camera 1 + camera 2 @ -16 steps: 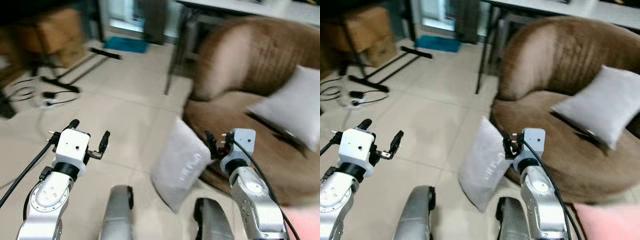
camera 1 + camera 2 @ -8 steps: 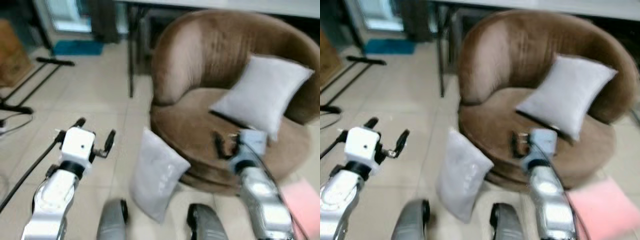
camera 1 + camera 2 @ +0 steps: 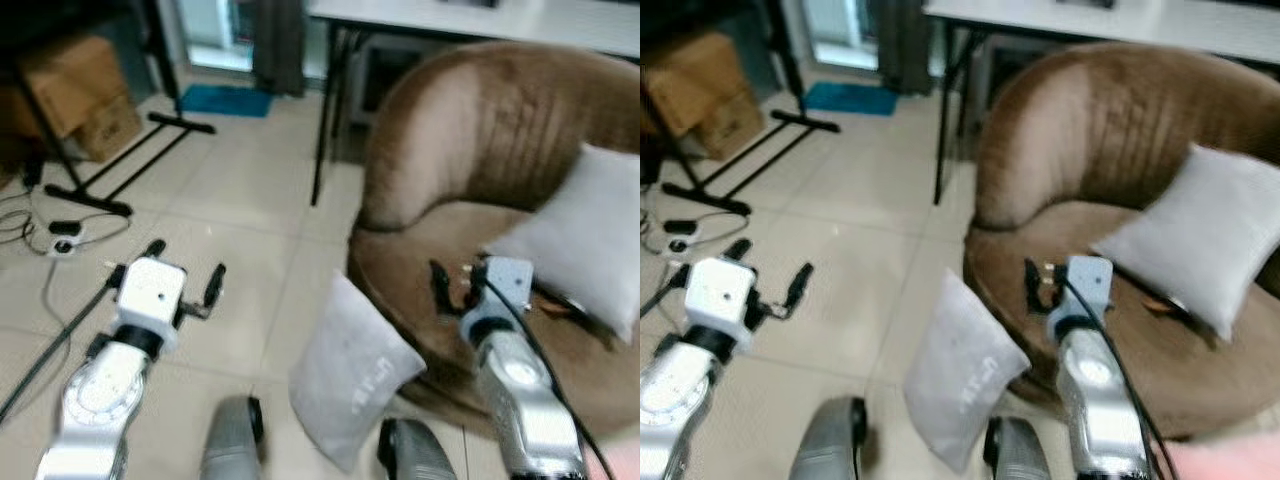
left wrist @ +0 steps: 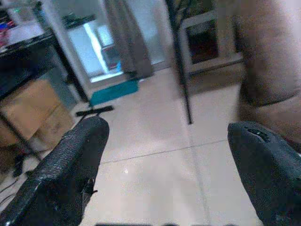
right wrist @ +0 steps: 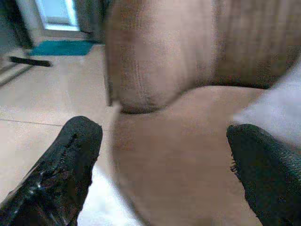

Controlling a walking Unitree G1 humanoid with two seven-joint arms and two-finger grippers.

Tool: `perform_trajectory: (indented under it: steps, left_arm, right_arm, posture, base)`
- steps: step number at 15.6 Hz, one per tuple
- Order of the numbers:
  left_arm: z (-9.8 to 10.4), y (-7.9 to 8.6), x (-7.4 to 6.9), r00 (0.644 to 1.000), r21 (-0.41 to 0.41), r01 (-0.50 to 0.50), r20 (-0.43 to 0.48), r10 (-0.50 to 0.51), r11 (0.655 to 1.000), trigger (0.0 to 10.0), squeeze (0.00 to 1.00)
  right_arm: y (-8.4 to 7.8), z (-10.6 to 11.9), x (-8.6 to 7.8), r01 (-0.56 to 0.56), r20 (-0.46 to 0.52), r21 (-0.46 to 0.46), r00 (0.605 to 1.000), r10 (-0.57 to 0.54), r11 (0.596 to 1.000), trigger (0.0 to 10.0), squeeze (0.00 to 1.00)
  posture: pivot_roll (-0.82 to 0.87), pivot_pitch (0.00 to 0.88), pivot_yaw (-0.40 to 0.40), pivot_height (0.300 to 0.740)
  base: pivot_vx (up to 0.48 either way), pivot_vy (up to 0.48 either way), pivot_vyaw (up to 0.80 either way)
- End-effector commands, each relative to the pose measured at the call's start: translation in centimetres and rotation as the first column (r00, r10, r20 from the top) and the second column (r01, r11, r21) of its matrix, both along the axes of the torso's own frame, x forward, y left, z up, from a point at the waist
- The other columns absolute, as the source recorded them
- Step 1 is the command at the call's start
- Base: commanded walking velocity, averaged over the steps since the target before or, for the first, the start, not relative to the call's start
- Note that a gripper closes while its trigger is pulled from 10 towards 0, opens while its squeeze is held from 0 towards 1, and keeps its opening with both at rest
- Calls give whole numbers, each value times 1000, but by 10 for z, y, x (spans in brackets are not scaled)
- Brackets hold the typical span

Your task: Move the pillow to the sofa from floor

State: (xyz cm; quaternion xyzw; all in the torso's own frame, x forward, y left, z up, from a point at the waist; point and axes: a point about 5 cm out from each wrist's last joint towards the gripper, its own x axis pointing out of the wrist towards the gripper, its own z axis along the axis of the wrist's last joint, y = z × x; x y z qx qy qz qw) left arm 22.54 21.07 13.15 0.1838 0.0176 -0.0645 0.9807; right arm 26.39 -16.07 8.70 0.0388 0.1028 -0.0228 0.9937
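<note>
A grey pillow [image 3: 352, 384] stands on its edge on the tiled floor, leaning against the front of the round brown sofa [image 3: 478, 170]. A second grey pillow [image 3: 590, 238] rests on the sofa seat against the backrest. My left gripper [image 3: 184, 268] is held up open over bare floor, left of the floor pillow and well apart from it. My right gripper [image 3: 450, 284] is open above the sofa seat's front edge, just right of and above the floor pillow, touching nothing. Both wrist views show wide-open fingers [image 4: 70, 162] [image 5: 63, 165] with nothing between them.
A table's black leg [image 3: 322, 120] stands left of the sofa. Cardboard boxes [image 3: 78, 95], a black stand's feet [image 3: 130, 150], cables with a power strip [image 3: 62, 240] and a teal mat [image 3: 226, 100] lie at the far left. Something pink [image 3: 1230, 465] lies at the bottom right.
The whole view has swung, right and then back left, so the camera has moved. The floor pillow still leans on the sofa. Both grippers stay raised and open.
</note>
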Motion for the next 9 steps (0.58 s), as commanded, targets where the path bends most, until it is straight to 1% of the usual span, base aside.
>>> perform_trajectory:
  steps: [1, 2, 3, 5, 7, 9]
  left_arm:
    - [0, -4, 1, 1000, -4, 21, -2, -21, 1000, 10000, 1000]
    - [0, -4, 1, 1000, 1, 21, -1, -21, 1000, 10000, 1000]
    - [0, -4, 1, 1000, 6, 21, -1, -21, 1000, 10000, 992]
    - [0, -4, -1, 1000, 18, 17, 7, -17, 1000, 10000, 0]
    - [1, -4, -3, 1000, 24, 17, 9, -17, 1000, 10000, 0]
    - [1, -4, -5, 1000, 32, 28, 7, -28, 999, 10000, 0]
  right_arm:
    - [1, 0, 1, -32, -4, 7, 999, 32, 999, 10000, 788]
    - [4, 0, 1, -56, -4, 20, 998, 56, 998, 10000, 0]
    - [5, 0, 2, -63, -2, 25, 998, 63, 998, 10000, 0]
    - [11, 0, 3, -108, -2, 67, 994, 108, 992, 10000, 0]
    - [15, 0, 3, -144, 11, 76, 990, 143, 987, 10000, 0]
    - [19, -3, 4, -180, 3, 73, 984, 181, 981, 10000, 0]
  posture:
    - [110, 0, -51, 576]
    - [110, 0, -50, 576]
    - [110, 0, -50, 576]
    - [115, 0, -56, 571]
    - [118, 0, -59, 551]
    - [120, 0, -62, 526]
  base:
    - [0, 0, 0]
    - [0, 0, 0]
    - [0, 0, 0]
    - [0, 0, 0]
    - [0, 0, 0]
    - [0, 0, 0]
